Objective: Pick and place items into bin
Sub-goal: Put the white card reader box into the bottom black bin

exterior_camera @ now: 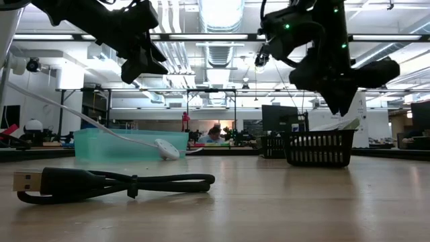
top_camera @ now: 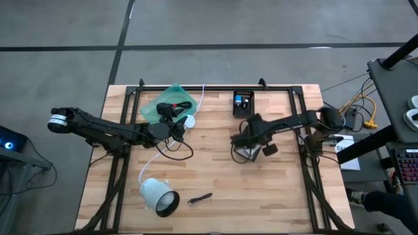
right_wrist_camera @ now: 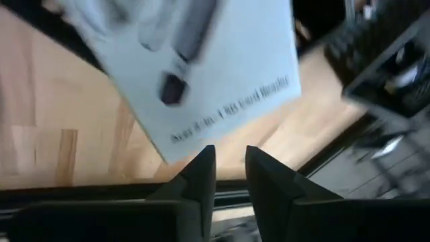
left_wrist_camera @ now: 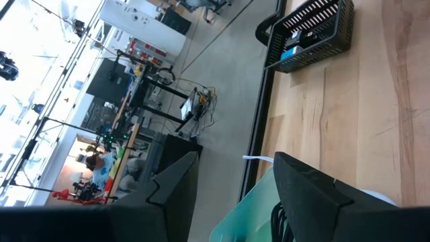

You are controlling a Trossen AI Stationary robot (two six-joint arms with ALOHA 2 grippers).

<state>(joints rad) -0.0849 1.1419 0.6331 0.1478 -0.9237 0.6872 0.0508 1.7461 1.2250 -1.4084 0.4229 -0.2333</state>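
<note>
place: lab/workshop | evidence: exposed ceiling ducts [exterior_camera: 222,50], fluorescent strip lights [exterior_camera: 80,36], equipment-laden workbenches [exterior_camera: 168,138]

- Your widest free stretch is the bare tabletop [top_camera: 274,196] along the near edge on the right side; nothing lies there.
- On the near left, the white lamp-like cylinder [top_camera: 159,195] and a bundled black USB cable [top_camera: 200,198] just beside it block a low pass.
- The white cord [top_camera: 151,158] crosses the middle left, under the left pincer [top_camera: 177,128].
- At the far edge, the green bin [top_camera: 168,103] and the black basket [top_camera: 243,104] stand apart, with open wood between them.
- The right pincer [top_camera: 243,139] hangs over a white card [top_camera: 248,154] in mid-table, narrowing the centre.
</note>
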